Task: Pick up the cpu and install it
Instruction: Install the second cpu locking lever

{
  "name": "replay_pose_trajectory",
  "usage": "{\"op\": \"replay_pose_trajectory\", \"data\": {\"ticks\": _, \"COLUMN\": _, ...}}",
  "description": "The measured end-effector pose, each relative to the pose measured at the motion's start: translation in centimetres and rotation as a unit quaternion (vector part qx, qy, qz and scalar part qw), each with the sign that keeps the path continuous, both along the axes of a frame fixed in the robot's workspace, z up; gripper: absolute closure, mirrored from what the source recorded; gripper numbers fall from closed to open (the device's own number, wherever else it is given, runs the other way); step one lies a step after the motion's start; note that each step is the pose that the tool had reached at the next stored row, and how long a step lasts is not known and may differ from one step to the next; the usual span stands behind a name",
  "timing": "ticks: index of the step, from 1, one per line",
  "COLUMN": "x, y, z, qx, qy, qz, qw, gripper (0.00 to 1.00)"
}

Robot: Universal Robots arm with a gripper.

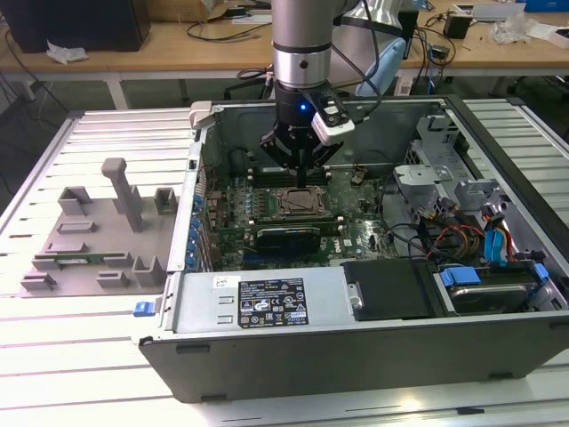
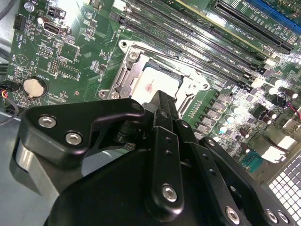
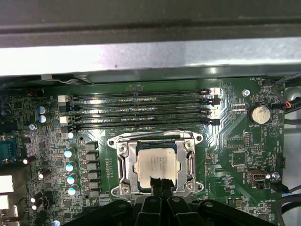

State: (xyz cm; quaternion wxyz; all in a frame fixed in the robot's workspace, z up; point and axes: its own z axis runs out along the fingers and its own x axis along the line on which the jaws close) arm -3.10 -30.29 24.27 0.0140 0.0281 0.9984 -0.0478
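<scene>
Exterior view: we see the end effector (image 1: 300,173) lowered inside the open computer case (image 1: 373,342), directly over the socket frame (image 1: 297,204) on the motherboard (image 1: 360,233). A white label (image 1: 264,304) sits on the power supply; we leave its print unread.

Second wrist view: we see the fingers (image 2: 162,110) pressed together, tips above the cpu (image 2: 155,84), which lies seated in the socket frame.

First wrist view: the cpu (image 3: 155,165) rests flat inside the frame (image 3: 123,162), fingertips hovering over its near edge. Memory slots (image 3: 141,109) run just beyond.
</scene>
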Motion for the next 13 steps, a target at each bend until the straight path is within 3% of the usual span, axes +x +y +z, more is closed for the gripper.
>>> {"op": "replay_pose_trajectory", "data": {"ticks": 6, "x": 0.0, "y": -0.44, "z": 0.00, "qx": 0.0000, "qy": 0.0000, "qz": 0.000, "qw": 1.0000, "gripper": 0.89}}
{"op": "replay_pose_trajectory", "data": {"ticks": 13, "x": -0.1, "y": -1.92, "z": 0.00, "qx": 0.0000, "qy": 0.0000, "qz": 0.000, "qw": 1.0000, "gripper": 0.89}}
